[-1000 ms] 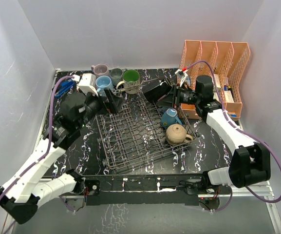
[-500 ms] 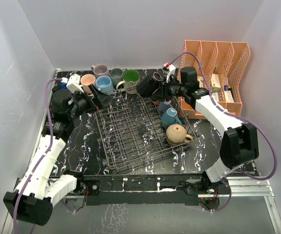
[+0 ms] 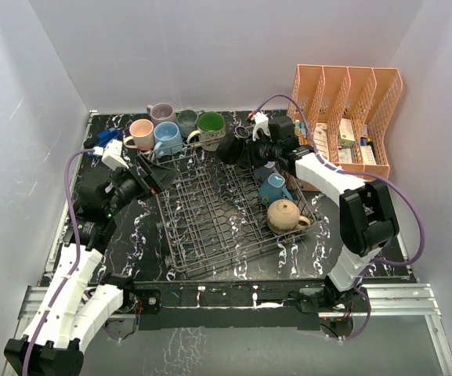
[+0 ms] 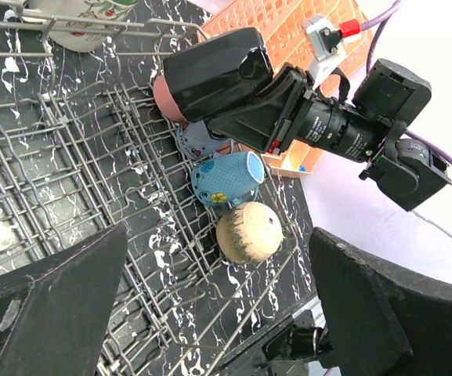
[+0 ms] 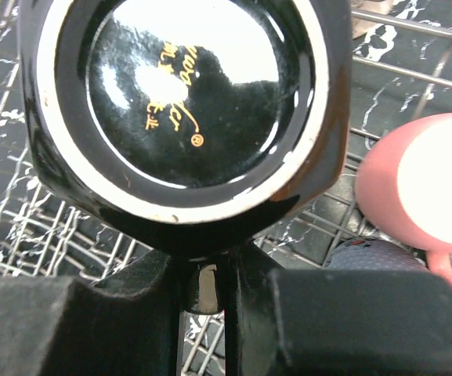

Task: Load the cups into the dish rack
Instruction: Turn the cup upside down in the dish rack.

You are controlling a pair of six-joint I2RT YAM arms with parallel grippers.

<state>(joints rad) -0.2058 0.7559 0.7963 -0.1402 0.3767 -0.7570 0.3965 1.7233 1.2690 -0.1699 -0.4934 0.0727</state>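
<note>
Over rack (image 3: 202, 227) far edge, right gripper (image 5: 206, 294) clamps black mug (image 5: 182, 94), seemingly by its handle, base toward wrist, probably for mouth-down seating; left gripper (image 3: 157, 171) spread wide, empty.

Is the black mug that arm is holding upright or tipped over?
Tipped on its side. The black mug lies sideways in the right gripper, which pinches its handle; its gold-lettered base faces the wrist camera.

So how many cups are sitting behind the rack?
5: peach cup leftmost, blue cup beside it, mauve cup and grey cup behind, green-lined cup rightmost. Others may be hidden.
</note>
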